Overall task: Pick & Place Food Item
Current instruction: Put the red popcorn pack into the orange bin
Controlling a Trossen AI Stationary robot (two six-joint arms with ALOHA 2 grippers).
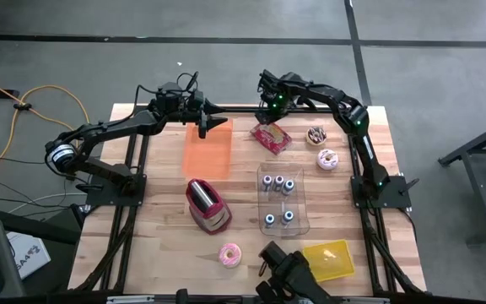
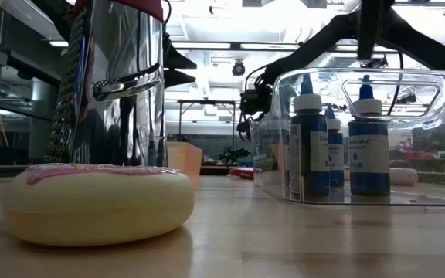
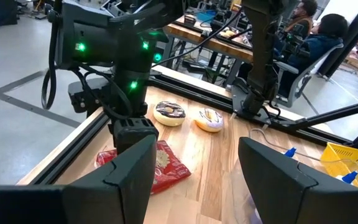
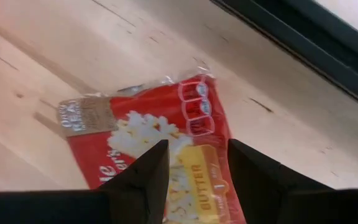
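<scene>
Two arms are up at the far edge of the worktop, and I'm watching the right one do the work. The right gripper hangs directly over the red popcorn packet, which lies flat at the far side, just left of the chocolate donut and the purple-drizzled donut. Its jaws stand apart, over the packet's far edge, nothing held yet, and I can't tell if the tips touch the foil. The left gripper waits with its jaws wide apart above the far end of the orange tray, which I'd guess is the drop spot.

My worry: the packet is flat and slick, so closing on it from above could just pinch air, or slide it toward the frame rail. If the jaws bite only a crinkle of wrapper, it might slip out mid-carry. Also, both arms sit pretty near each other, so swinging left toward the tray risks a bump unless the left one backs off.
</scene>
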